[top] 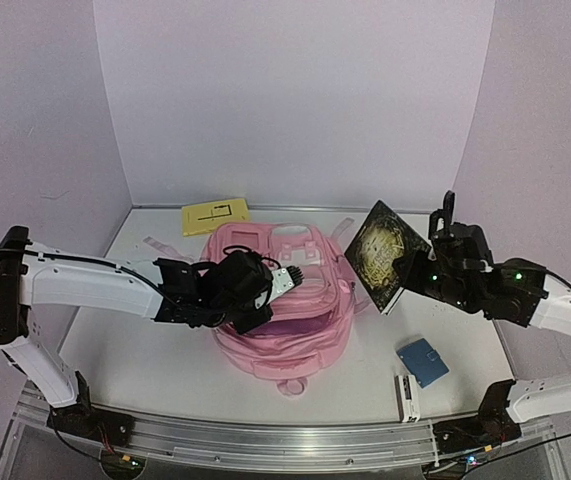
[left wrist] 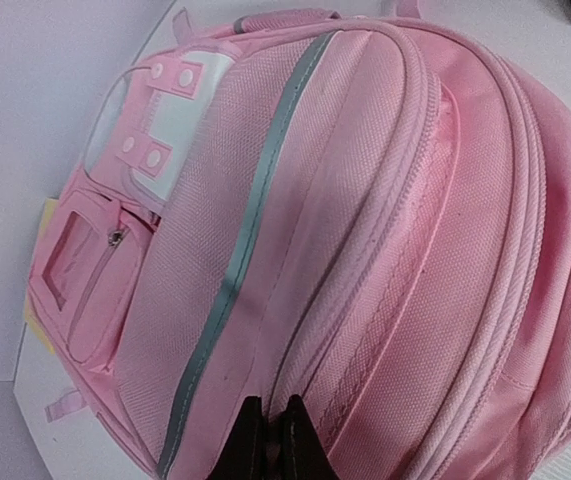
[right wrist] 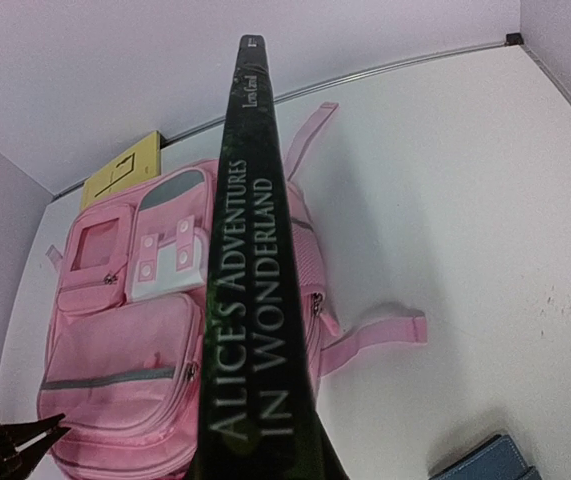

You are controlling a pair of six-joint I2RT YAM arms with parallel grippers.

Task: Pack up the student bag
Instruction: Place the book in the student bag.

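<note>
**As the left jaws close at the bag's zip, the right arm holds a book aloft**

While the top view gives the whole layout, only the wrist views give the detail.

- Table (top: 155,365): white, walled at left, back and right. There is bare surface to the left of the bag and between the bag and the near rail.
- Student bag (top: 315,305): lies flat at mid-table, front pockets up, with magenta lining showing at its near end. The left wrist view shows its zip seams (left wrist: 365,250) close up. The right wrist view shows the straps splayed to the right (right wrist: 125,350).
- Book (top: 385,252): tilted, well above the table, right of the bag and apart from it. Only the right wrist view shows the spine title, "Alice's Adventures in Wonderland" (right wrist: 255,300).
- Yellow booklet (top: 215,216): flat at the back wall, just behind the bag.
- Blue case (top: 423,362): flat near the front right, clear of the bag.
- Left gripper (left wrist: 270,438): arm stretched low across the table, fingers drawn together with tips against a zip seam. Whether fabric is caught cannot be told.
- Right gripper (top: 417,275): arm raised and elbow bent, fingers clamped on the book's right-hand edge.
</note>
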